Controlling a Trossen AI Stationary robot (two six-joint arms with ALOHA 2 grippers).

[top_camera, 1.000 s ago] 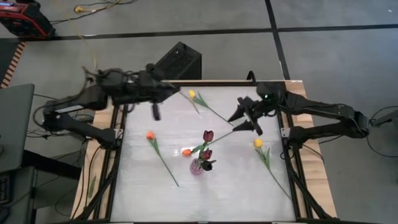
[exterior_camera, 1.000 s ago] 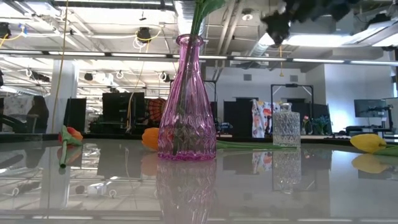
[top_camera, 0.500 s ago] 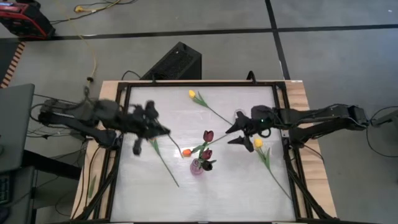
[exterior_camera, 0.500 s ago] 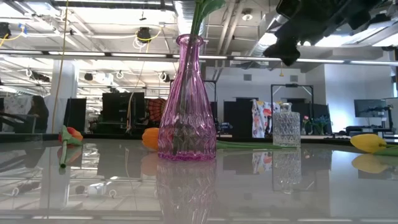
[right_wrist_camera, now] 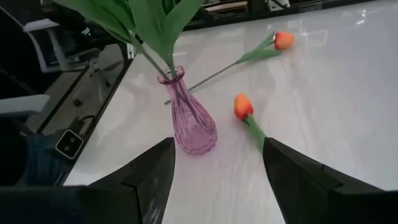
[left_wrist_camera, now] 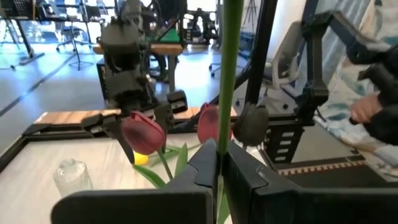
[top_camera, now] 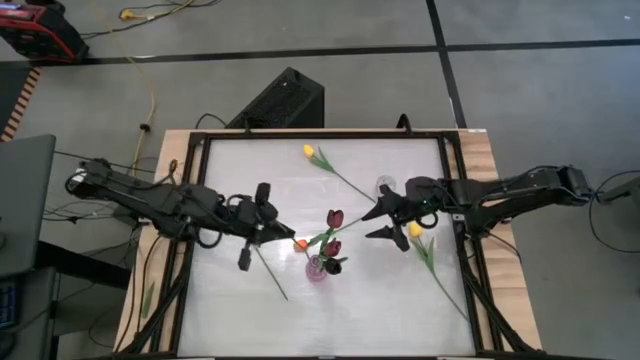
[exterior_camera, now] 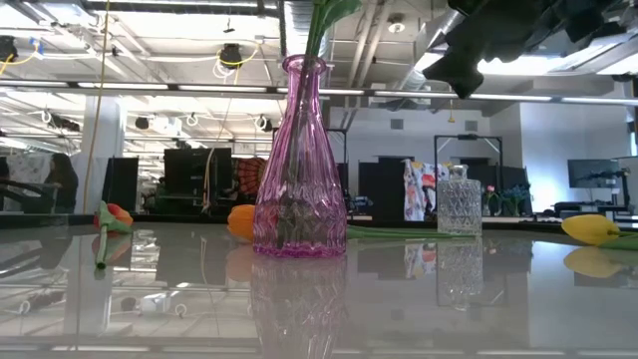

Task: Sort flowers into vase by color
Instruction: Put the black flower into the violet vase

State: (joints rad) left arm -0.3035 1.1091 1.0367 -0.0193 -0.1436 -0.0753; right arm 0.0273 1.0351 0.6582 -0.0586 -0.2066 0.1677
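My left gripper (left_wrist_camera: 219, 165) is shut on a flower's green stem (left_wrist_camera: 226, 87); the head lies beyond the wrist view's top edge. It hovers left of the pink vase (top_camera: 317, 268), which stands upright and holds maroon tulips (top_camera: 334, 217). My right gripper (top_camera: 381, 222) hangs open to the vase's far right, with nothing between its fingers (right_wrist_camera: 152, 171). Two orange tulips (right_wrist_camera: 244, 107) (right_wrist_camera: 283, 40) and two yellow ones (top_camera: 308, 152) (top_camera: 415, 230) lie flat on the table. My left gripper pinches the stem (left_wrist_camera: 219, 148) between its two fingers. The fingers come in level from the table's left and lie across the stem. The stem stands upright in the hold, rising well above the fingers. How far it reaches below them is hidden by the fingers.
A small clear glass vase (top_camera: 385, 187) stands upright close beside my right gripper, on its far side. The orange tulip's long stem (top_camera: 272, 275) lies slanting toward the near edge below my left arm. The white tabletop has a dark frame (top_camera: 190, 240) along its edges.
My left gripper, shut on the stem throughout, has swung from the far left corner toward the near edge and the pink vase, sinking as it went. My right gripper, open throughout, has shifted a little toward the near edge.
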